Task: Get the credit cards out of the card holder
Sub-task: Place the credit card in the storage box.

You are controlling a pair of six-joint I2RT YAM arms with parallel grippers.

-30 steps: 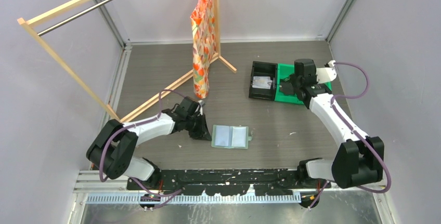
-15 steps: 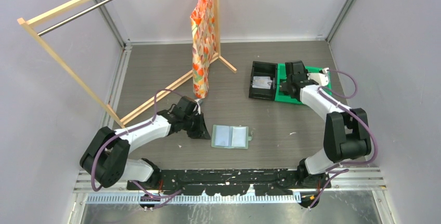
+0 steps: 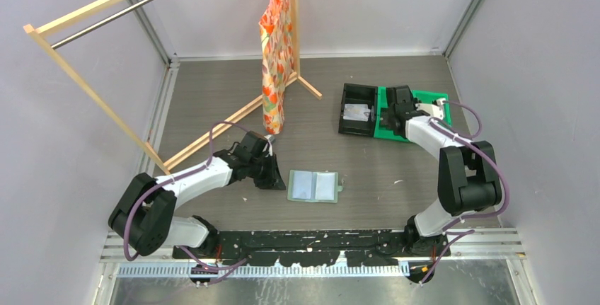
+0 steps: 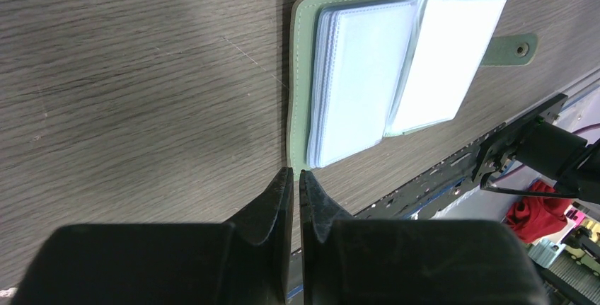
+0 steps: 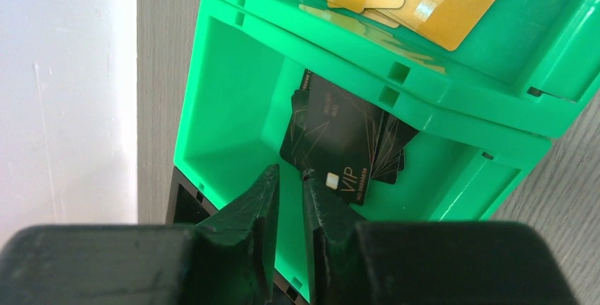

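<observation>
Cut by the top edge: gold cards (image 5: 424, 1). Overlapping, lower ones hidden: black cards (image 5: 332, 135). Masked by my right claw (image 5: 290, 174): green bin (image 5: 226, 107), near part.

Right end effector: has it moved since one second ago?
Yes. The right end effector has shifted a little to the left over the green bin, closer to the black bin.

- The top camera looks down from above and behind me on the whole tabletop (image 3: 212, 93).
- My left wrist camera looks along my left fingers (image 4: 277, 202), very near the card holder (image 4: 354, 78); the top view shows it too.
- My right wrist camera looks close into the green bin (image 5: 226, 107), which the top view shares.
</observation>
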